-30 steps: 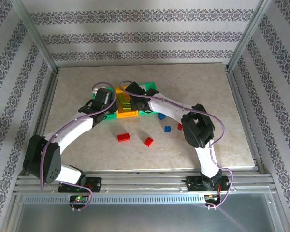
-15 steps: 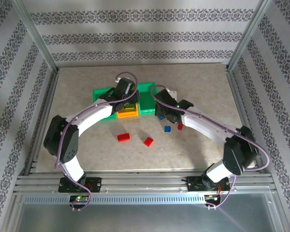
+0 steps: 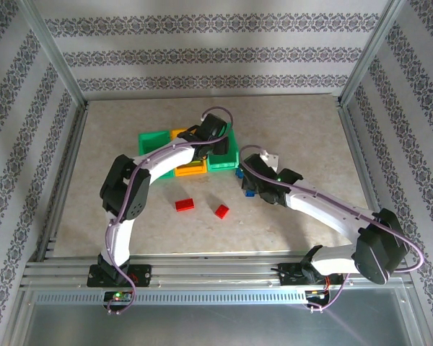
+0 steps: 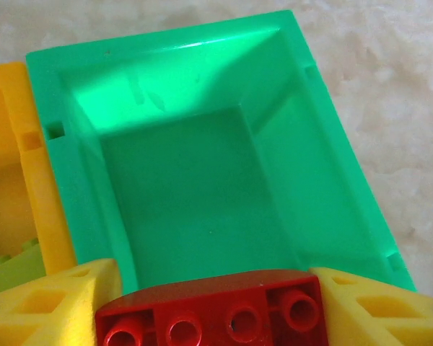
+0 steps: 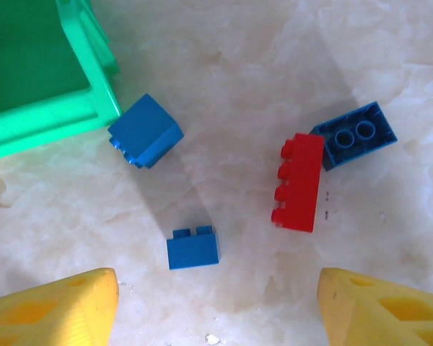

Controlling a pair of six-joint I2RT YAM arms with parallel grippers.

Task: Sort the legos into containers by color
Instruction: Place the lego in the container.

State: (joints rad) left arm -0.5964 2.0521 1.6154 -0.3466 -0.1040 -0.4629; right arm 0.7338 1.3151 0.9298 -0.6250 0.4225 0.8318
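Red brick (image 4: 202,311) gripped by left claw (image 4: 216,303) over green bin (image 4: 332,166); right claw (image 5: 220,303) (spread wide) above blue bricks (image 5: 193,247) on marbled table (image 5: 238,79).

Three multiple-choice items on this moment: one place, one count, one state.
1. The left hand's red brick is: A over the green bin; B on the table; C under the bin.
2. Count of blue bricks below the right hand: A one; B three; C five.
3. The right hand is: A open; B shut on a brick; C shut, empty.
A, the bin's floor lies beyond the held brick; B, three lie on the table; A, its fingers stand apart around nothing.
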